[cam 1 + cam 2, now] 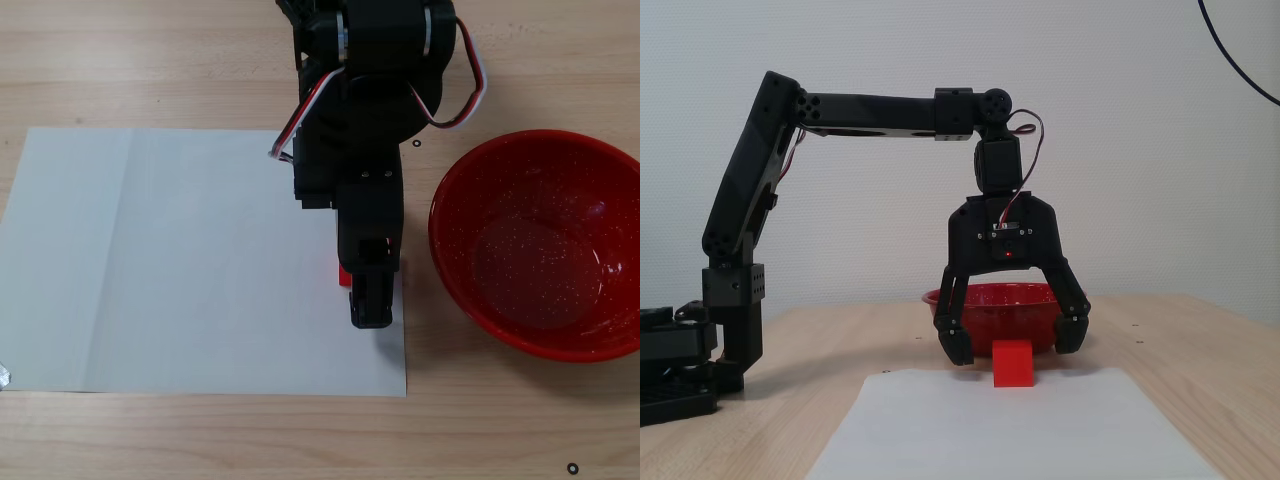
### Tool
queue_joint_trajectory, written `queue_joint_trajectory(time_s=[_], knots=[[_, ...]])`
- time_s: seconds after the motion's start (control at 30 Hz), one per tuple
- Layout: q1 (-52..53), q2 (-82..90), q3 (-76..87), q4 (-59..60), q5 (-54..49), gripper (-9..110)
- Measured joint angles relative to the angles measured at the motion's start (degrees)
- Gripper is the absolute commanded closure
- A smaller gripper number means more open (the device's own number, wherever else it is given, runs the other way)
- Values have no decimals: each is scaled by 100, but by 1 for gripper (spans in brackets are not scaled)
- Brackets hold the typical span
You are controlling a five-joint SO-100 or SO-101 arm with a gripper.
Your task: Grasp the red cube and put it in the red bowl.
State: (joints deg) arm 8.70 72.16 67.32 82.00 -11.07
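A fixed view shows gripper (1015, 342) fingers spread astride the red cube (1014, 362); overhead hides it.

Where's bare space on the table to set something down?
Free: the left stretch of the white paper, away from the arm, and the bare wood below the paper's bottom edge. Crowded: the paper's right edge, where the open claw straddles the red cube beside the red bowl.

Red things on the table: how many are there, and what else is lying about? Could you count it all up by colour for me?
Red: 2, the red cube and the red bowl
White: 1, the sheet of paper
Black: 1, the robot arm with its open pincer straddling the cube
Total: 4
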Motion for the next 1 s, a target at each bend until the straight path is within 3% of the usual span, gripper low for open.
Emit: queue_joint_trajectory(time_s=[0.37, 0.6, 0.8, 1.0], knots=[[0, -167, 0, -53, 0, 63], [0, -316, 0, -53, 0, 77], [0, -396, 0, -97, 0, 101], [-9, -396, 0, 167, 9, 101]])
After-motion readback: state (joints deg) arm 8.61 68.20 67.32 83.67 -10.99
